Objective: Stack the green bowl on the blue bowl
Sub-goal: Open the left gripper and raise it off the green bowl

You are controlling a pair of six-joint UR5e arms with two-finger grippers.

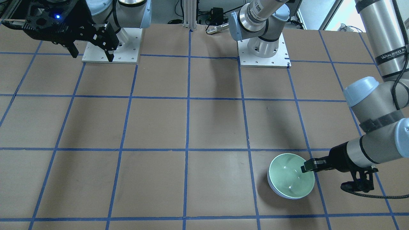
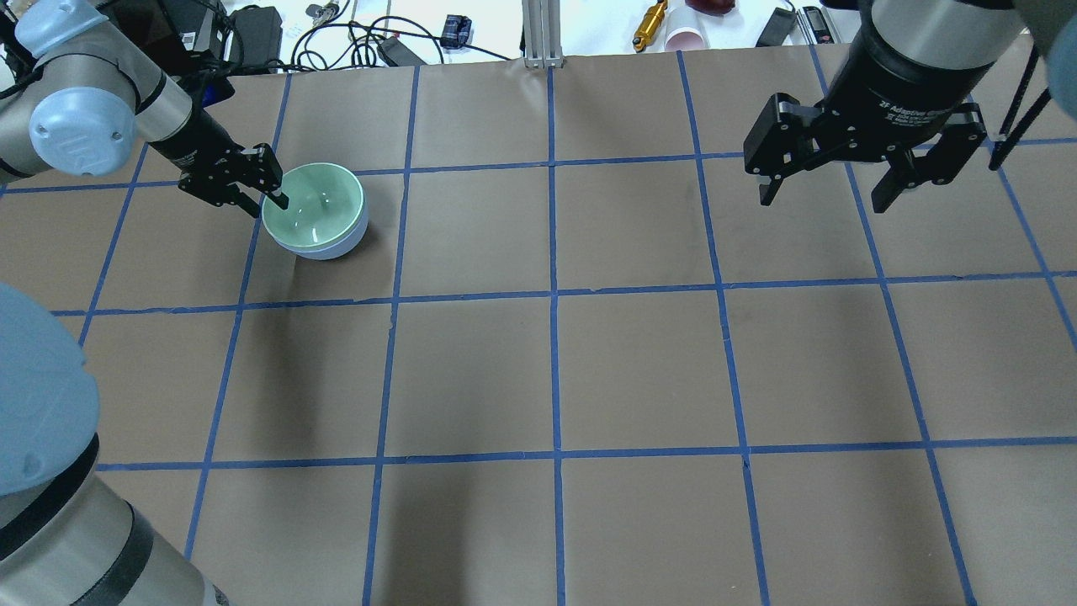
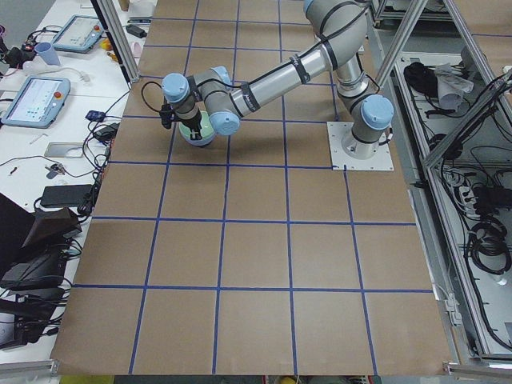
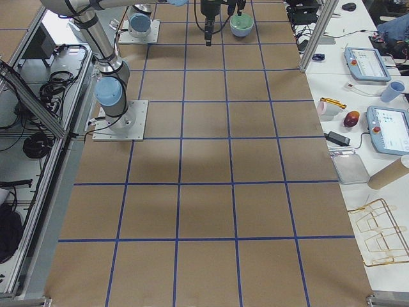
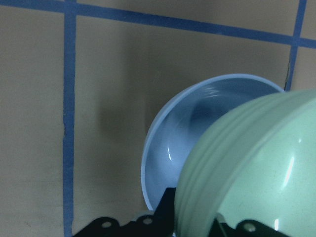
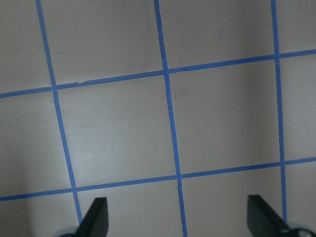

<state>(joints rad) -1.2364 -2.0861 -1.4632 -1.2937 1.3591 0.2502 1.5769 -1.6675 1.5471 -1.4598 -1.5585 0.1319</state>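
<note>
The green bowl (image 2: 315, 202) is over the blue bowl (image 2: 332, 250) at the far left of the table; only a thin blue edge shows under it. In the left wrist view the green bowl (image 5: 256, 168) is tilted and offset over the blue bowl (image 5: 173, 148), whose inside still shows. My left gripper (image 2: 273, 198) is opening at the green bowl's rim, one finger inside and one outside; it also shows in the front-facing view (image 1: 306, 166). My right gripper (image 2: 820, 194) is open and empty, held high over the right side of the table.
The arms' base plates (image 1: 263, 54) stand on the robot's side of the table. Cables, a pink cup (image 2: 688, 38) and tools lie beyond the far edge. A side bench with tablets (image 4: 386, 128) runs along that edge.
</note>
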